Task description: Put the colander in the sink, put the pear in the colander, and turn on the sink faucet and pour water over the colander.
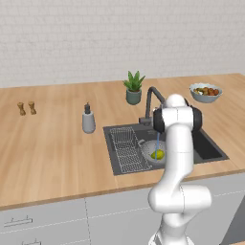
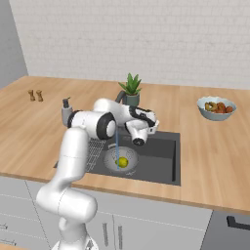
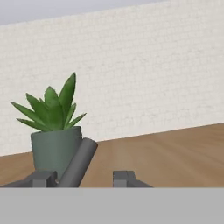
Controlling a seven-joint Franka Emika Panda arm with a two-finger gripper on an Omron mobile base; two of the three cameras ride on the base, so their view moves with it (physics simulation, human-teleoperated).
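- We find the round silver-grey perforated metal colander (image 2: 120, 160) already sitting in the large rectangular dark grey sink (image 2: 161, 161), beside the wire grid rack (image 1: 127, 148).
- The small yellow-green pear (image 2: 122, 161) lies inside the colander, and a thin blue stream of water (image 2: 117, 146) falls straight into it from above, so we judge the pouring step to be under way.
- The tall dark grey sink faucet (image 1: 154, 98) with its bent spout stands at the back edge of the sink; in the hand view a dark grey bar (image 3: 78, 162) of it slants up in the left part of the gap between the fingertips.
- The dark two-finger gripper (image 3: 83, 178) stands partly open with the tap bar between its jaws; whether the left finger touches the bar we cannot tell.
- So the relation that matters: the tap part lies between the gripper's fingers, nearer the left one, slanted, with the green potted plant (image 3: 54, 131) behind it.
- The blue-grey fruit bowl (image 2: 217, 107) sits well apart to the right.
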